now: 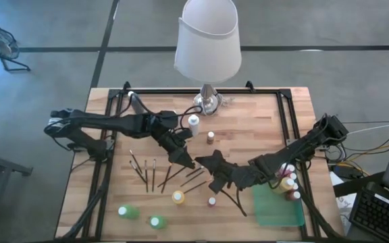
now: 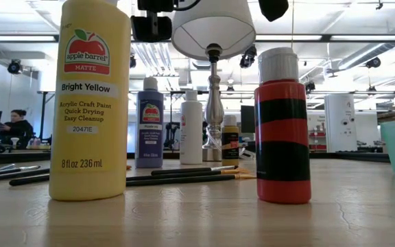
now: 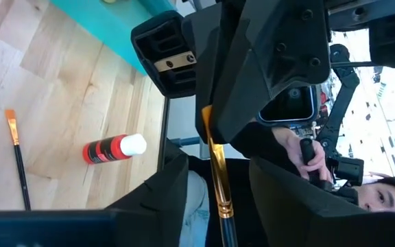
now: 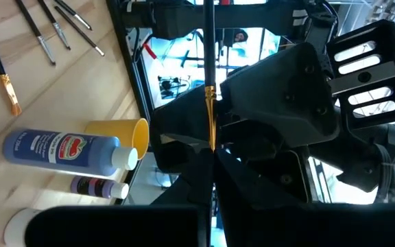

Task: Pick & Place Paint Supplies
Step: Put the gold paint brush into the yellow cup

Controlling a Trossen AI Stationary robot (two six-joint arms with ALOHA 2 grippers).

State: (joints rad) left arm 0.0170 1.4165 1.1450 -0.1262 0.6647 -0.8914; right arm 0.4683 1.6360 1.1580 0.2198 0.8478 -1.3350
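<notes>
Where both arms meet mid-counter: one thin dark-handled paintbrush (image 4: 210,103) between them.
Surface: pale wooden plank counter (image 1: 248,128).
Room: grey floor, ceiling strip lights.
Left fingers (image 1: 196,164): open around paintbrush.
Right fingers (image 1: 213,160): pinching paintbrush.

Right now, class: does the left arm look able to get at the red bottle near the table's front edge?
Probably not cleanly: the left gripper, fingers open, straddles a paintbrush that the right gripper is shut on, and that gripper crowds the way to the red bottle.
</notes>
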